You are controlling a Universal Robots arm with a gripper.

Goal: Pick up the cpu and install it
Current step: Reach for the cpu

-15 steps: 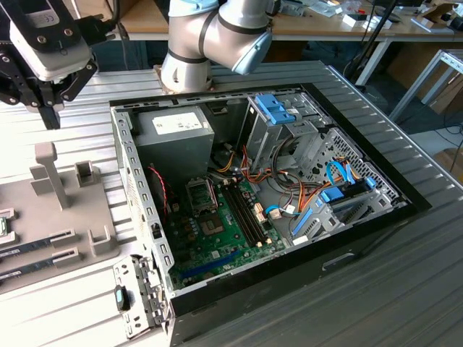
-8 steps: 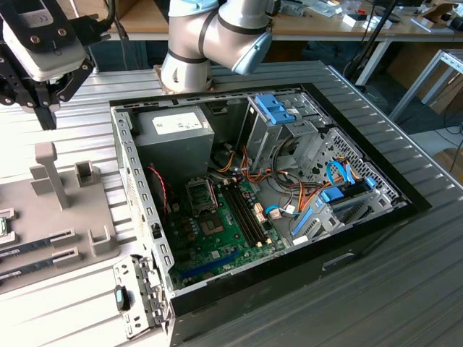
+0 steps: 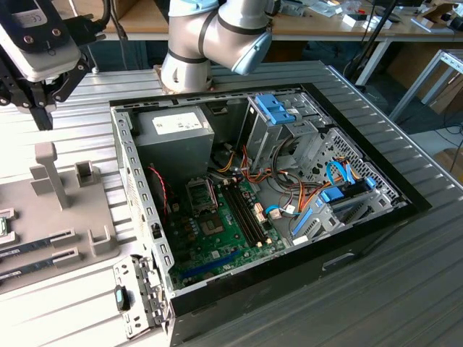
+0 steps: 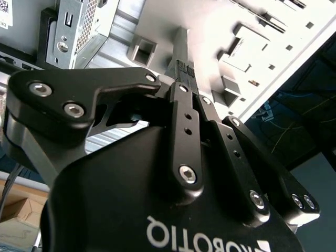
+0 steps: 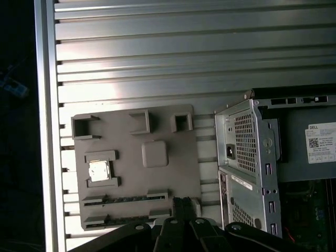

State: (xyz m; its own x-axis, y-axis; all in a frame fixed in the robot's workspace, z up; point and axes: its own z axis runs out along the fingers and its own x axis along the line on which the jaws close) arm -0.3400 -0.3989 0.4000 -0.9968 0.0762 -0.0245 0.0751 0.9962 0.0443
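The cpu (image 5: 98,170), a small silver square chip, lies in a recess of the grey fixture tray (image 5: 173,173) in the first wrist view. It also peeks in at the exterior view's left edge as the cpu (image 3: 3,225). My gripper (image 5: 182,203) hangs well above the tray, over the edge where the memory sticks lie, apart from the chip. The black fingers (image 4: 180,47) are pressed together with nothing between them. In the exterior view the gripper (image 3: 43,116) is at the upper left, above the tray (image 3: 65,217). The motherboard's socket (image 3: 202,195) sits inside the open computer case (image 3: 362,238).
Two long memory sticks (image 5: 123,199) lie in slots on the tray beside the cpu. Upright grey posts (image 3: 47,173) stand on the tray. The case holds a power supply (image 3: 173,134), drive cages (image 3: 289,123) and loose cables. The table is ribbed metal (image 5: 157,52).
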